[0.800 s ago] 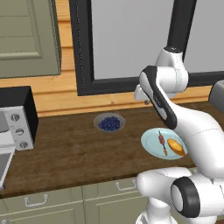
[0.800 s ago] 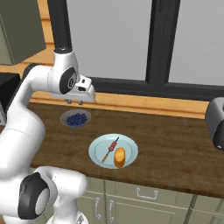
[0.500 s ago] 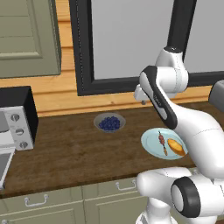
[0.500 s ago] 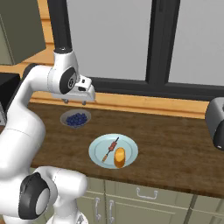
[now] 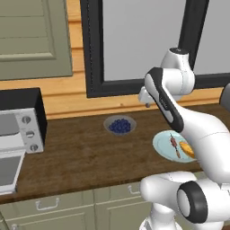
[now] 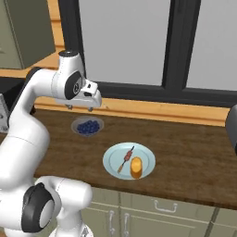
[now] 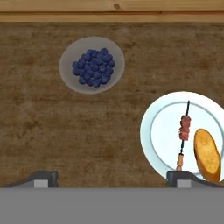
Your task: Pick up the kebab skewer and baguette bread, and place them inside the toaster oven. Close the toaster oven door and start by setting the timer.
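A pale blue plate (image 7: pixel 157 131) on the wooden counter carries the kebab skewer (image 7: pixel 183 129) and the baguette bread (image 7: pixel 207 154) side by side; both also lie at the right in the left base view, skewer (image 5: pixel 173 146) and bread (image 5: pixel 187 148), and in the right base view, skewer (image 6: pixel 125 159) and bread (image 6: pixel 135 167). My gripper (image 6: pixel 79 108) hovers open and empty above the counter, over the stretch between bowl and plate, with its fingertips (image 7: pixel 42 178) spread wide. The toaster oven (image 5: pixel 22 126) stands at the far left, and its door (image 5: pixel 9 168) is folded down open.
A bowl of blueberries (image 5: pixel 120 126) sits near the back wall, left of the plate (image 5: pixel 167 144). A dark object (image 6: pixel 231 125) stands at the counter's right end. A window frame and a wooden ledge run along the back; cabinet drawers lie below the counter edge.
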Available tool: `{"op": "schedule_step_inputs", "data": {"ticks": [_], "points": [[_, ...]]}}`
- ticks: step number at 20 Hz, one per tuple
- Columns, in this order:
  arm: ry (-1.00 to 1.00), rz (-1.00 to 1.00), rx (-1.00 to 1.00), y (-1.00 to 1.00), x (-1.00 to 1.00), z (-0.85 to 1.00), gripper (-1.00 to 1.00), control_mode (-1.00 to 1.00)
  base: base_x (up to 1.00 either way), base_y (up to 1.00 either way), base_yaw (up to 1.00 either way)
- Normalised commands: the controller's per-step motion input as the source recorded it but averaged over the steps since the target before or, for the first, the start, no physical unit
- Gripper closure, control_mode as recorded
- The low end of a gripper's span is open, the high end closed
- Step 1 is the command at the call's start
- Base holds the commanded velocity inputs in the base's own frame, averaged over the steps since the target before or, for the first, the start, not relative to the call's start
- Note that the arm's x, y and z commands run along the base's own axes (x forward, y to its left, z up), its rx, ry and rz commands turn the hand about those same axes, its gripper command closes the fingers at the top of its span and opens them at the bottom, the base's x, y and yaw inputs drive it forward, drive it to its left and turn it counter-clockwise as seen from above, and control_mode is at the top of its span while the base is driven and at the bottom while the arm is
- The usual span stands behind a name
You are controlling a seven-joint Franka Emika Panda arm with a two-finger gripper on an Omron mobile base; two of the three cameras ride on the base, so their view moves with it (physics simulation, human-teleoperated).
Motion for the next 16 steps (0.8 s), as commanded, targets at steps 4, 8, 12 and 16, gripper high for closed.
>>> {"op": "schedule_step_inputs", "data": {"ticks": [4, 8, 12, 16], "points": [[0.00, 0.00, 0.00, 0.00, 0.00, 0.00, -1.00, 1.00, 0.00, 0.75, 0.00], [0.00, 0.00, 0.00, 0.00, 0.00, 0.00, -1.00, 1.00, 0.00, 0.72, 0.00], [0.00, 0.00, 0.00, 0.00, 0.00, 0.00, -1.00, 1.00, 0.00, 0.77, 0.00], [0.00, 0.00, 0.00, 0.00, 0.00, 0.00, -1.00, 1.00, 0.00, 0.61, 0.00]]}}
